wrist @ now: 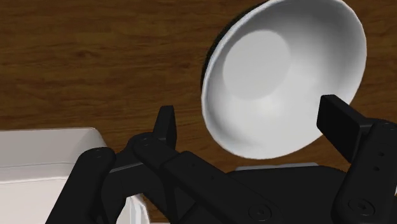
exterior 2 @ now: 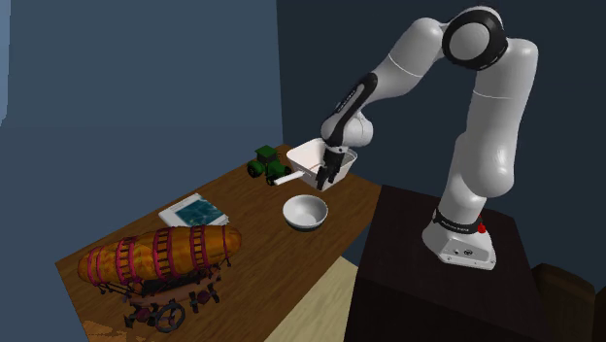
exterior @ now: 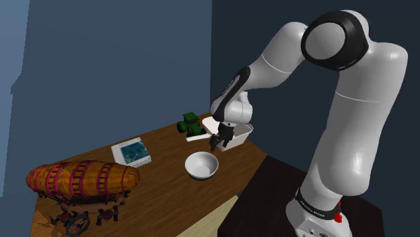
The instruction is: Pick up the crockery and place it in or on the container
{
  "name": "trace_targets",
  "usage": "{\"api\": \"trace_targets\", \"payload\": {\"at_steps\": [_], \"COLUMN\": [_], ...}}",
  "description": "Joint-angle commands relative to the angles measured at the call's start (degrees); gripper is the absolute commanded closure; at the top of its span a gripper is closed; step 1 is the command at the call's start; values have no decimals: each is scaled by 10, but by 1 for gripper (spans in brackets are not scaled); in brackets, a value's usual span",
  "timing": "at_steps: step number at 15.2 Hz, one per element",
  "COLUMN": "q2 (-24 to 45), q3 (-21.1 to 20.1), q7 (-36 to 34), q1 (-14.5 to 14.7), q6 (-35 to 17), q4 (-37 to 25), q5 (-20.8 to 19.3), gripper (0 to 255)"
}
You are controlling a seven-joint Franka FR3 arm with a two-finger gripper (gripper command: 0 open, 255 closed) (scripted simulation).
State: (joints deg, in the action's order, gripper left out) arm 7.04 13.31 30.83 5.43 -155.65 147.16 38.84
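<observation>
Gripper point(exterior: 219, 141) is seen open and empty: in the wrist view the 2 black fingers point(wrist: 167, 124) stand well apart, nothing clasped between them.

White bowl point(exterior: 201, 164) is taken as the crockery. It sits upright on the wooden table point(exterior: 168, 155), untouched. It lies below the gripper and offset toward the table's near edge, down and to the shoulder view's left. In the wrist view it is framed past the fingertips, nearer the finger opposite the container. The bowl is round, so no long axis needs to be matched; a rim grasp is judged likely. Only 1 arm is fitted.

White rectangular container point(exterior: 235, 134) is just beside the gripper, partly behind it, on the stand side of the bowl. The carry is judged short.

Also noted on the table:
- green toy tractor point(exterior: 189, 124), beyond the container
- flat book point(exterior: 132, 152), apart from the bowl
- orange airship model point(exterior: 81, 180), well apart

Room: dark blue walls, pale floor point(exterior: 208, 222), dark stand point(exterior: 269, 195).
</observation>
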Motion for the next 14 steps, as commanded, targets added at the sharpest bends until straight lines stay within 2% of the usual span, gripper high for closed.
{"api": "trace_targets", "payload": {"at_steps": [1, 5, 12, 14], "q2": [57, 155, 218, 223], "q3": [-18, -62, -100, -103], "q7": [65, 157, 206, 210], "q1": [-12, -54, -73, -75], "q6": [-18, -39, -67, -69], "q4": [-29, -93, -129, -132], "q5": [77, 178, 237, 242], "gripper": [0, 0, 0, 0]}}
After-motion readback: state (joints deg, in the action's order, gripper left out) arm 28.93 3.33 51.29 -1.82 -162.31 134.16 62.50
